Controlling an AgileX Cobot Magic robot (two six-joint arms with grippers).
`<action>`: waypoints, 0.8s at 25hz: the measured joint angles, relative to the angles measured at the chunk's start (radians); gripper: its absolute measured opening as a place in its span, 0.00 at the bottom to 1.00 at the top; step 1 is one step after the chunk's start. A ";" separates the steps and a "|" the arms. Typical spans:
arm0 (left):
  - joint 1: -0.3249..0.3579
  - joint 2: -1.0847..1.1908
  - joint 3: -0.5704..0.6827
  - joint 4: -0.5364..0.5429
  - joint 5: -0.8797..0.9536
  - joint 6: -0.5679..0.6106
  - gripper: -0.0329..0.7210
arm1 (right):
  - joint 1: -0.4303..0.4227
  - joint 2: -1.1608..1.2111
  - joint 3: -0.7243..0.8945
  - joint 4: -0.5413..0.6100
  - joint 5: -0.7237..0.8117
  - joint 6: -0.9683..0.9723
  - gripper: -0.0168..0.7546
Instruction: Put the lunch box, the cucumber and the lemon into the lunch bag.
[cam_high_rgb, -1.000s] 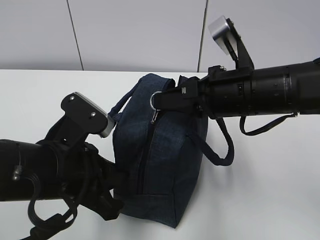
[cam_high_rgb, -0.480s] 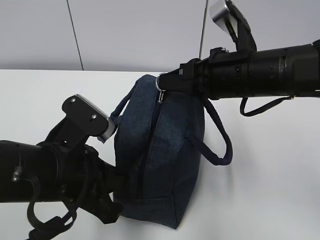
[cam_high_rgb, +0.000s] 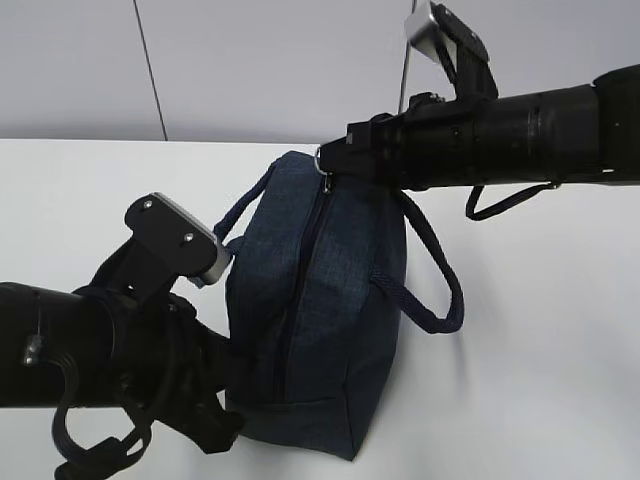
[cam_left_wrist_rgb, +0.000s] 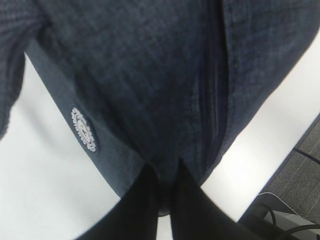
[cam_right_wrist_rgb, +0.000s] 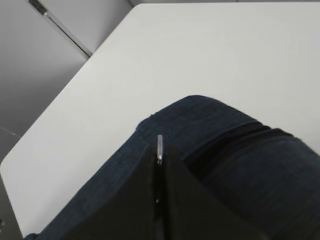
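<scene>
Left gripper (cam_left_wrist_rgb: 165, 192), nearest the camera at 7 o'clock in the exterior view, is pinched shut on a fold of fabric at the bag's (cam_high_rgb: 320, 320) near end, anchoring it on the table (cam_high_rgb: 540, 380). Bag lies at centre, zipper seam (cam_high_rgb: 300, 290) running from 6 toward 12 o'clock and now reading as a closed line along its length. Right gripper (cam_high_rgb: 335, 165), at the far end near 12 o'clock, is clamped on the silver ring pull (cam_right_wrist_rgb: 159, 147). Over the last second the right arm has carried the pull from lower on the bag's far shoulder up to the far tip. Judgement: zipper closing is at or near its end. Box, cucumber and lemon not visible; presumably inside, cannot confirm.
</scene>
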 joint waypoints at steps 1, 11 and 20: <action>0.000 0.000 0.000 0.000 0.002 0.000 0.04 | 0.000 0.008 -0.008 0.000 -0.014 -0.002 0.02; 0.000 0.000 0.000 0.000 0.004 0.000 0.04 | 0.000 0.062 -0.086 0.008 -0.115 -0.038 0.02; 0.000 0.000 0.000 0.000 0.004 0.000 0.04 | 0.000 0.086 -0.118 0.014 -0.195 -0.067 0.02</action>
